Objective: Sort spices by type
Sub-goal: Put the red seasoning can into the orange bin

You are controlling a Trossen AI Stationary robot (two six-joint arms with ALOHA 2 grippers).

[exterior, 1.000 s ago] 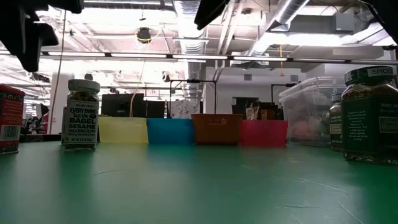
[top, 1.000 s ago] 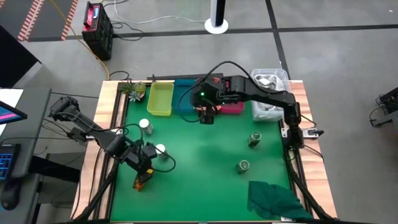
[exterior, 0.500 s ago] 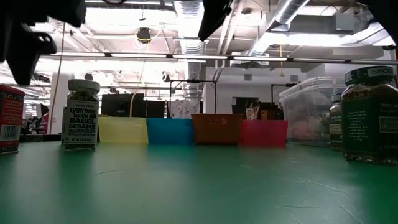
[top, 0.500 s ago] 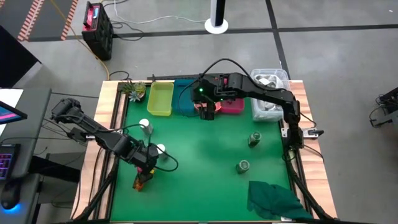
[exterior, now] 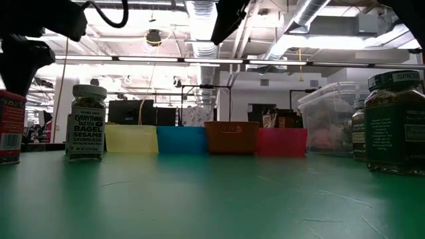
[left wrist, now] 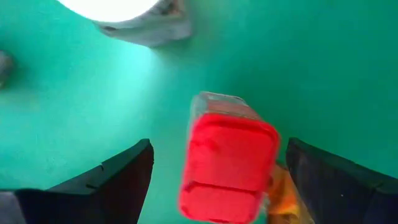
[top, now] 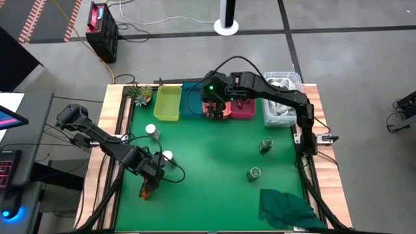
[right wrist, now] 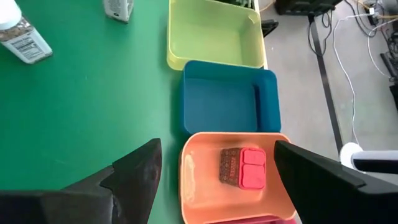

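My left gripper [top: 151, 171] is open and points down over a red-topped cube packet [left wrist: 229, 160]; its fingers stand apart on either side without touching. A brown-orange piece [left wrist: 283, 194] lies against that packet. A white-capped jar [top: 167, 156] stands just beside them, and another one [top: 151, 131] stands farther back. My right gripper [right wrist: 214, 186] is open above the orange bin [right wrist: 198, 186], in which a red-topped packet [right wrist: 244, 167] lies. Two round green jars [top: 265, 144] [top: 254, 173] stand on the mat's right half.
Yellow [top: 167, 103], blue [top: 193, 99], orange and pink [top: 244, 110] bins line the far edge, with a clear tub [top: 281, 97] of grey packets to their right. A dark green cloth [top: 286, 208] lies at the near right corner. A small plant [top: 141, 94] sits at the far left corner.
My right gripper has moved toward the far edge, from the near edge of the orange bin to further over that bin. My left gripper has shifted slightly toward the near edge, closer to the red-topped packet.
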